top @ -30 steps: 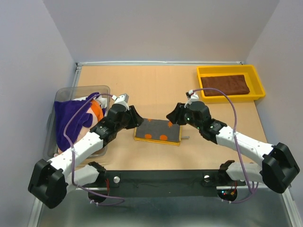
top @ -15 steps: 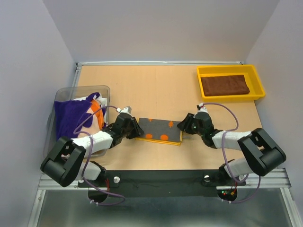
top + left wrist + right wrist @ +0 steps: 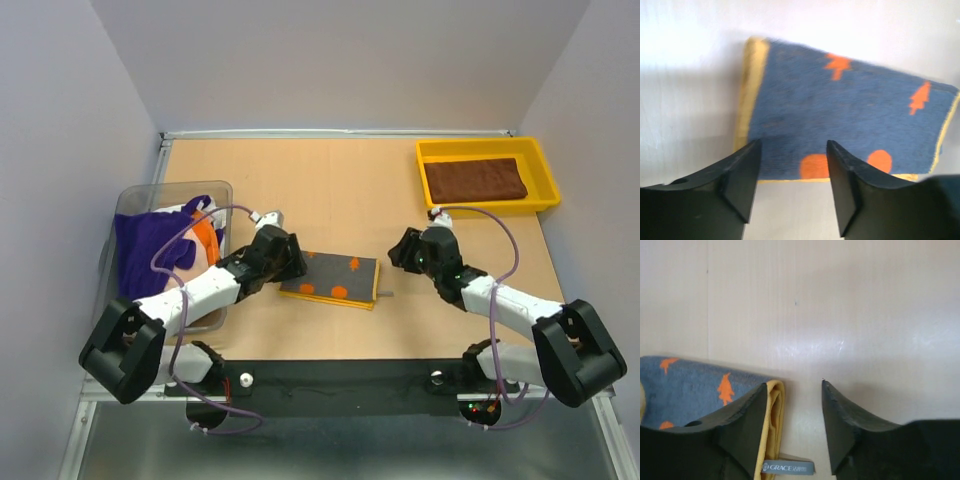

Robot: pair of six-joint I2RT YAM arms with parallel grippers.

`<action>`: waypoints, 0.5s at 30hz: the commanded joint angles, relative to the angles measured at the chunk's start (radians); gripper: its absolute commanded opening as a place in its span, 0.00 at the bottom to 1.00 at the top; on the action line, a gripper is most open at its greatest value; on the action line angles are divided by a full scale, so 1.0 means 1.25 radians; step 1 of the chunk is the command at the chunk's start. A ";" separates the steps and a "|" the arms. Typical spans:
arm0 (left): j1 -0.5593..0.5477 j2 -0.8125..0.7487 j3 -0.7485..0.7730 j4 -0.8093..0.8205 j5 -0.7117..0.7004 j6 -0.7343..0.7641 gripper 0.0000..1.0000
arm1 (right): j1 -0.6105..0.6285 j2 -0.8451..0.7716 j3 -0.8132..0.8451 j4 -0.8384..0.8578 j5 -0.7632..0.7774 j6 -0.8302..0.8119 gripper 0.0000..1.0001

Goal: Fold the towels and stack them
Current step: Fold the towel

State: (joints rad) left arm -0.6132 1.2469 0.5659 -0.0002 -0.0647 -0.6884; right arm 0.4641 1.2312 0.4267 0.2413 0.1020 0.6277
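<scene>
A folded towel (image 3: 330,279), dark blue-grey with orange shapes and a yellow edge, lies flat on the table between the arms. My left gripper (image 3: 293,264) is open and empty at its left end. In the left wrist view (image 3: 792,170) the towel (image 3: 850,110) lies just beyond the fingertips. My right gripper (image 3: 399,250) is open and empty, a little right of the towel's right edge. In the right wrist view (image 3: 794,390) the towel (image 3: 690,385) shows its folded yellow edge and label (image 3: 787,468). A dark brown towel (image 3: 475,180) lies folded in the yellow tray (image 3: 545,170). A purple towel (image 3: 145,250) and an orange towel (image 3: 205,238) sit crumpled in the clear bin (image 3: 222,192).
The yellow tray is at the back right corner. The clear bin stands at the table's left edge, beside my left arm. Grey walls close the table on three sides. A black base bar runs along the near edge.
Both grippers came down to the patterned towel's ends. The right gripper has since drawn back to the right, off the towel's edge. The towel has shifted slightly left.
</scene>
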 commanded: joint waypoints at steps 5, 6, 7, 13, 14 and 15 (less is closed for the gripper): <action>-0.233 0.110 0.338 -0.205 -0.190 0.109 0.76 | -0.070 -0.055 0.124 -0.296 0.153 -0.122 0.70; -0.259 0.136 0.366 -0.213 -0.196 0.114 0.76 | -0.080 -0.058 0.130 -0.311 0.159 -0.122 0.74; -0.281 0.162 0.391 -0.222 -0.203 0.120 0.77 | -0.091 -0.061 0.132 -0.323 0.158 -0.123 0.77; -0.417 0.385 0.601 -0.289 -0.238 0.190 0.74 | -0.176 -0.072 0.134 -0.361 0.081 -0.130 0.90; -0.428 0.407 0.618 -0.297 -0.238 0.200 0.72 | -0.182 -0.073 0.134 -0.362 0.074 -0.133 0.90; -0.446 0.445 0.632 -0.309 -0.238 0.207 0.72 | -0.186 -0.078 0.131 -0.365 0.062 -0.132 0.90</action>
State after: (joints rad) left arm -1.1236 1.7317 1.2747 -0.2771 -0.3111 -0.5026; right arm 0.2508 1.1633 0.5575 -0.1688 0.2249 0.4858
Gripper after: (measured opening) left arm 0.728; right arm 0.897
